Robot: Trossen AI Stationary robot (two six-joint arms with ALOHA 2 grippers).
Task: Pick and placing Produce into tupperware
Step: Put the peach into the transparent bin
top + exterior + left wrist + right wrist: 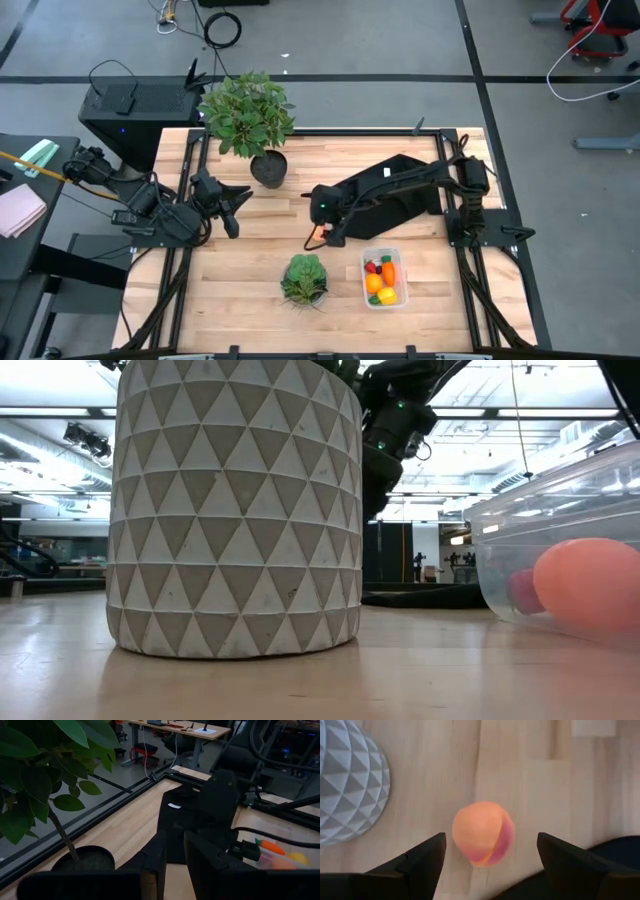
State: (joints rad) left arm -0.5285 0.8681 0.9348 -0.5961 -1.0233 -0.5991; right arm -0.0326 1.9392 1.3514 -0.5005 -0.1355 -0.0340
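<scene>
Right pincer (490, 852): held wide open above the table (250, 270); the two dark fingers stand on either side of the peach ball (483, 834), not touching it.
Peach ball: lying alone on the bare wood, near the grey patterned pot (350, 790) of the lettuce (304, 277) and just beside the edge of the black cloth (405, 195); apart from the box.
Clear box (385, 279): standing on the table next to the lettuce; a carrot (388, 273), a yellow piece (387, 295), an orange ball (373, 283) and a tiny red piece (372, 266) are already seen inside.
Left pincer (232, 205): waiting near the potted plant (248, 112); the fingers are seen parted, holding nothing.
Step in hand: judged to be the lowering onto the last piece.
Risk: the ball is round and smooth; if the fingers are closed off-centre, it may be squeezed out and rolled toward the pot or onto the cloth; if the descent is too shallow, only the top would be pinched and the ball may be dropped on the way to the box.
</scene>
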